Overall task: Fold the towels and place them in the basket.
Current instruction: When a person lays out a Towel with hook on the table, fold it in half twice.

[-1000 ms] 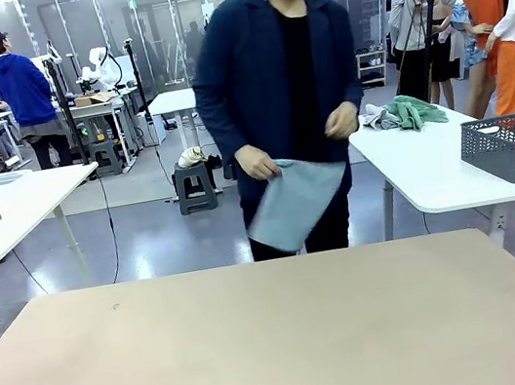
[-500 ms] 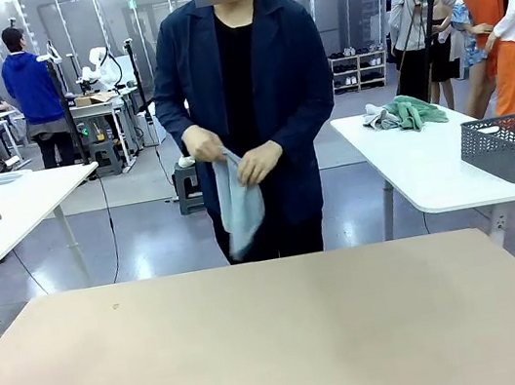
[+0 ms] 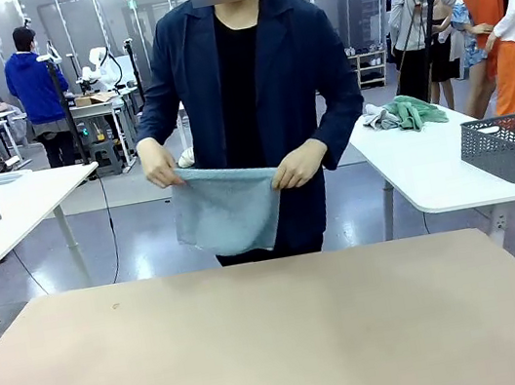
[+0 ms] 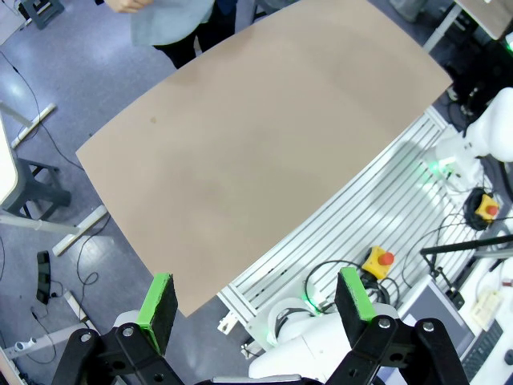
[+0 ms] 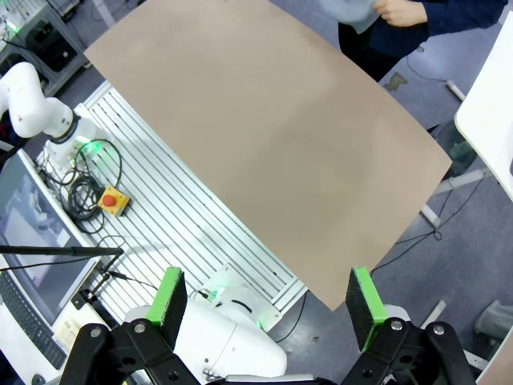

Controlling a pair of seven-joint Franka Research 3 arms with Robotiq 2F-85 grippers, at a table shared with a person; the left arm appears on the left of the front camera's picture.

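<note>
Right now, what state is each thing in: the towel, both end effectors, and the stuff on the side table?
Towel: held up spread, hanging from the person's hands, not on the table.
Left end effector: open, holding nothing.
Right end effector: open, holding nothing.
Green cloth: crumpled on the side table.
Dark basket: upright on the same side table.

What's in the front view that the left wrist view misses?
Front, not left wrist: one of the person's hands holding the blue-grey towel spread by its top edge; a green cloth on a white side table. Left wrist, not front: left gripper, jaws open and empty, above the slatted base with a red stop button. Both: the tan table and part of that towel.
</note>
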